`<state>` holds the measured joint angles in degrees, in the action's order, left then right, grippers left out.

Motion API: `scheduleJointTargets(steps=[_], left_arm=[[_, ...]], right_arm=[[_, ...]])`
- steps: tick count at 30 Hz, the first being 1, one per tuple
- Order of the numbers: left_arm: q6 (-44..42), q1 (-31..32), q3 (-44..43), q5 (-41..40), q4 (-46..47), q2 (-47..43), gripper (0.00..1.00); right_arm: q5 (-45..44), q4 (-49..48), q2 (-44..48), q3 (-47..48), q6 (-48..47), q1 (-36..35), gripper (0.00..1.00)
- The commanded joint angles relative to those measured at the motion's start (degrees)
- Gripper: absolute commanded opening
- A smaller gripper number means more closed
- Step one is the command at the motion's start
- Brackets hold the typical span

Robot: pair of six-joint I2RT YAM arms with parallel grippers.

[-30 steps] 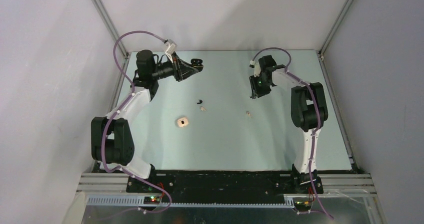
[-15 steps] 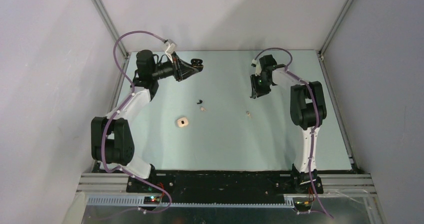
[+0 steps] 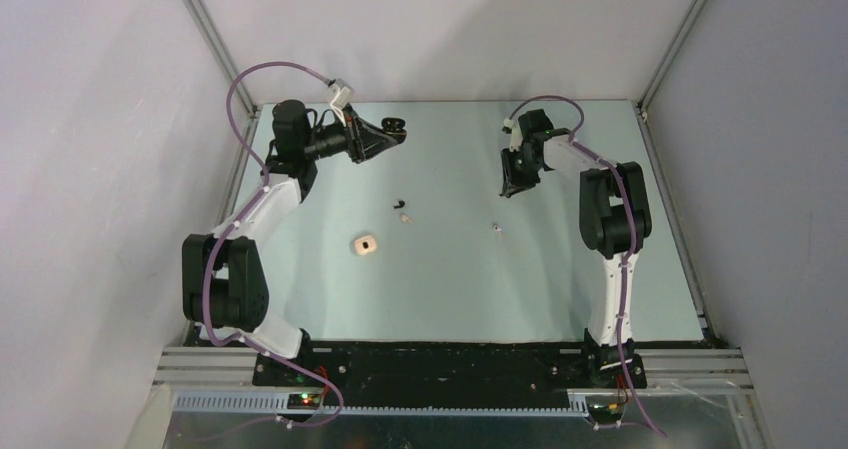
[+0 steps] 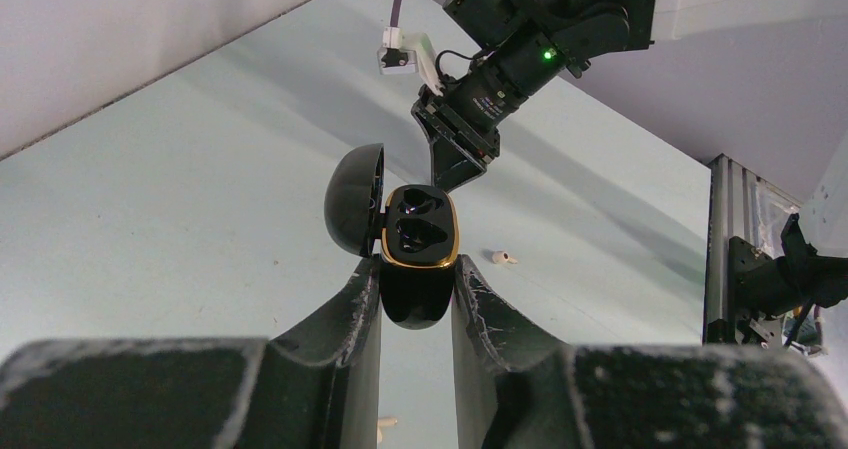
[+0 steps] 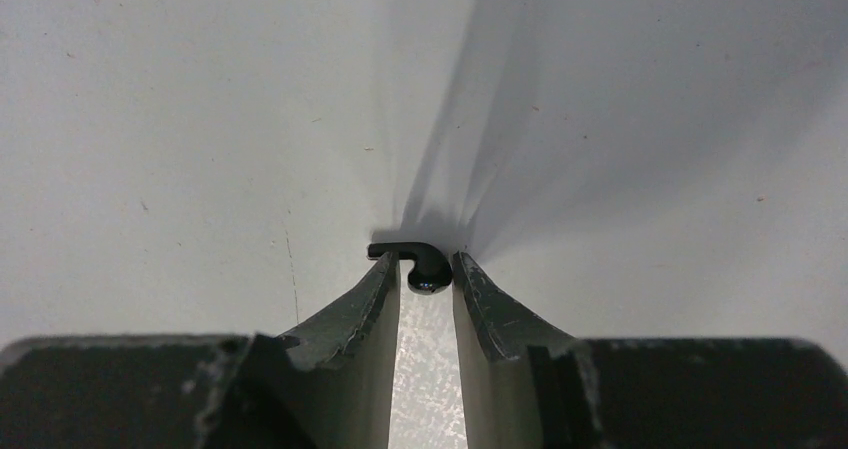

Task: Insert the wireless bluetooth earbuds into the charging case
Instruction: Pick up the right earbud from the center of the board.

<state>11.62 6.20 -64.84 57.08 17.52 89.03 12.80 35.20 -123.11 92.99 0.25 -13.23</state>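
Pinching the black earbud (image 5: 427, 269) by its rounded body at the table (image 5: 200, 119), my right gripper (image 5: 425, 263) looks closed on it — tiny, light, slick, likely to squirt out. My left gripper (image 4: 416, 277) clamps the charging case (image 4: 418, 231), lid open.

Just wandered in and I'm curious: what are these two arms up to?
The arms are loading earbuds into a charging case. The left gripper holds an open black case, both slots empty. The right gripper pinches a black earbud at its fingertips. A second black earbud, a cream earbud beside it, another cream earbud and a cream case lie on the table.
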Motion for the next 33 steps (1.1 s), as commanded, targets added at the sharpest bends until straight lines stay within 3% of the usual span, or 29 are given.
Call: scheduleJointTargets(steps=[1,33], left_arm=[[0.7,-0.4,-0.1,-0.5,2.1,-1.7,0.0],[0.4,-0.4,-0.6,0.1,2.0,-0.8,0.0]], right_arm=[[1.0,-0.8,-1.0,2.0,-0.1,0.2,0.29],[0.8,0.2,0.2,0.4,-3.5,-0.3,0.31]])
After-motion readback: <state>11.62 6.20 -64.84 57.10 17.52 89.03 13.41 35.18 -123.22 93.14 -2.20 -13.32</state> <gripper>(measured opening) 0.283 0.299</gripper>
